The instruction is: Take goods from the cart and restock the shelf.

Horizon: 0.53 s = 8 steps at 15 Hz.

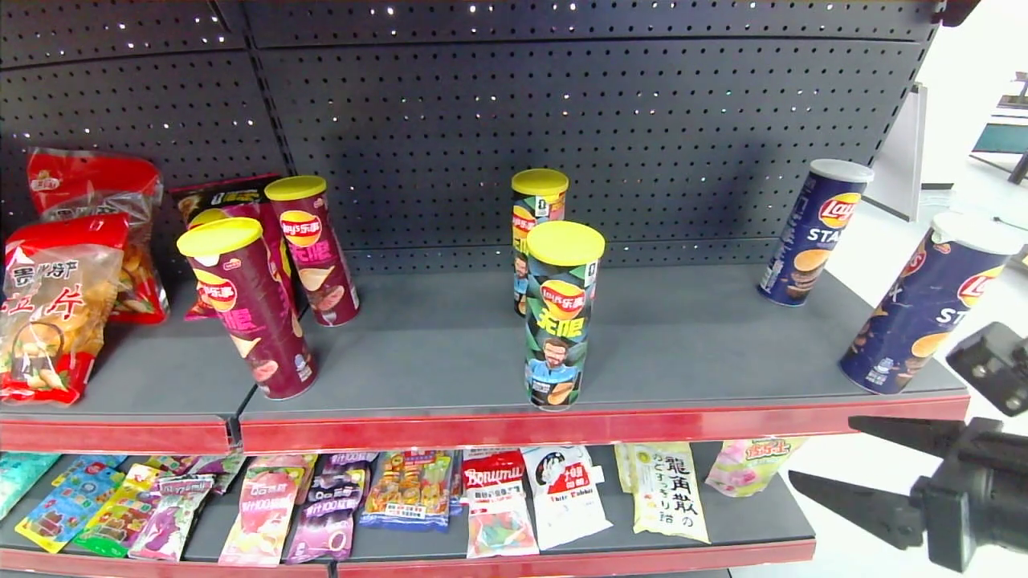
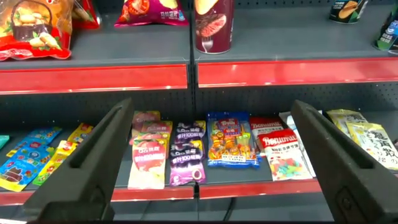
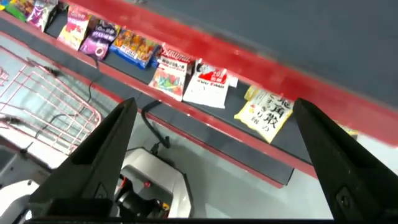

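The upper shelf (image 1: 602, 424) has a red front edge and carries upright chip cans. Two maroon cans (image 1: 249, 321) stand at the left, two dark green cans with yellow lids (image 1: 562, 317) in the middle, and two blue cans (image 1: 923, 309) at the right end. My right gripper (image 1: 823, 449) hangs open and empty below the shelf's right corner; its fingers (image 3: 93, 168) frame the lower shelf and the floor. My left gripper (image 2: 211, 106) is open and empty, facing the lower shelf (image 2: 249, 190) of candy packs.
Red snack bags (image 1: 56, 313) lean at the upper shelf's left end. Flat candy and sweet packs (image 1: 498, 502) lie in a row on the lower shelf. Bare shelf surface lies between the can groups. A pegboard back wall (image 1: 642, 120) closes the shelf behind.
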Motion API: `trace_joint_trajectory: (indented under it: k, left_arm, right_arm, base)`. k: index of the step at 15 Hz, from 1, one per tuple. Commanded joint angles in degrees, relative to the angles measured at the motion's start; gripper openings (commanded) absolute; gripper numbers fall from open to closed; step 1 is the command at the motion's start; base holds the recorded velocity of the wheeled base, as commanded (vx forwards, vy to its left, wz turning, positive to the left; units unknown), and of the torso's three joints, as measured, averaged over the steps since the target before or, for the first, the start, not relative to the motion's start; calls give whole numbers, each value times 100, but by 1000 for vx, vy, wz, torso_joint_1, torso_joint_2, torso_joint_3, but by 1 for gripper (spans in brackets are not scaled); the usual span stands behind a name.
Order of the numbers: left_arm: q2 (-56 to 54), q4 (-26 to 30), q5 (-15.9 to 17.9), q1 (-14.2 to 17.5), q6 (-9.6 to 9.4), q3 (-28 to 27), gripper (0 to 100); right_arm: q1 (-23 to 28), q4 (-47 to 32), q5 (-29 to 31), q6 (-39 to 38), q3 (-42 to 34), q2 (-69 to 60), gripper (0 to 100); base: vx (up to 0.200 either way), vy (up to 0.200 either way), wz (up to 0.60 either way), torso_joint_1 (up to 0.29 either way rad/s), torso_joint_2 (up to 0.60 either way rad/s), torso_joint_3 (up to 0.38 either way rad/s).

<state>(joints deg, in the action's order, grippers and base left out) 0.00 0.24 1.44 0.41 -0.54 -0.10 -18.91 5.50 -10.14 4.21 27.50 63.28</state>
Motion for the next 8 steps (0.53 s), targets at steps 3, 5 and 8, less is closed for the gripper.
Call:
trace_joint_trajectory:
  k: [3, 5, 8]
  left_arm:
    - [0, 2, -3, 2, 1, 1, 100]
    - [0, 2, -3, 2, 1, -8, 100]
    - [0, 2, -3, 2, 1, 1, 100]
  right_arm:
    - [-43, 294, 452, 1, 1003, 1705, 100]
    - [-43, 303, 487, -16, 1346, 2162, 100]
    - [-43, 303, 496, -25, 1759, 2654, 100]
  base:
    - [0, 0, 0, 0, 0, 0]
    - [0, 0, 0, 0, 0, 0]
    - [0, 0, 0, 0, 0, 0]
